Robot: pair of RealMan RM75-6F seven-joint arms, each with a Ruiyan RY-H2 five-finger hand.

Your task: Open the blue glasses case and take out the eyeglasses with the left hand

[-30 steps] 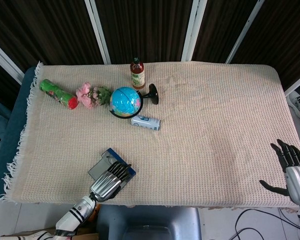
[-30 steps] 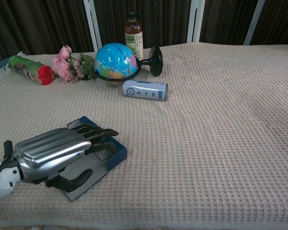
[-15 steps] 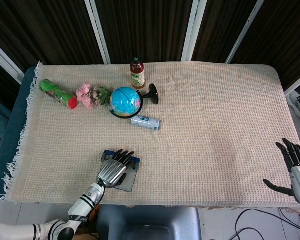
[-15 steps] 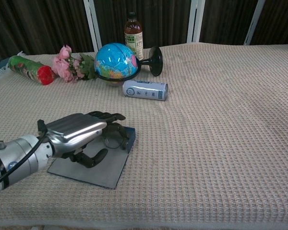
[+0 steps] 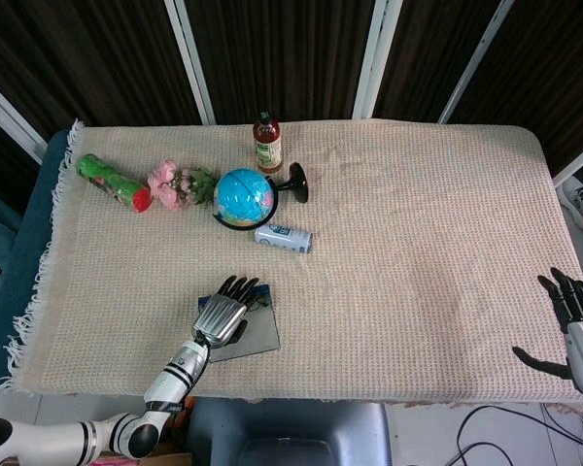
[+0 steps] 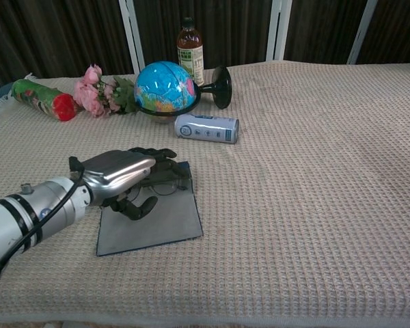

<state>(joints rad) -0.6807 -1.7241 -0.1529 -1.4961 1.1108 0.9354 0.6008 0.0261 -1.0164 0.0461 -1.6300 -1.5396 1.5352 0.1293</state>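
Eyeglasses (image 6: 160,186) are reached for inside the opened blue glasses case (image 6: 154,222), under the left hand (image 6: 123,179). Its fingers are curled over them; whether a hold is made cannot be told.

A beige woven cloth covers the tabletop (image 5: 428,214). Near its front edge the left hand (image 5: 220,316) lies over the opened blue glasses case (image 5: 256,330), its dark fingers (image 5: 235,286) reaching to the case's far rim; whether they grip anything cannot be told. Farther back stand a globe (image 5: 243,197), a brown bottle (image 5: 266,143), a lying can (image 5: 283,238), pink flowers (image 5: 177,183) and a green tube (image 5: 113,182). The right hand (image 5: 575,325) hangs off the tabletop's right front corner, fingers spread.
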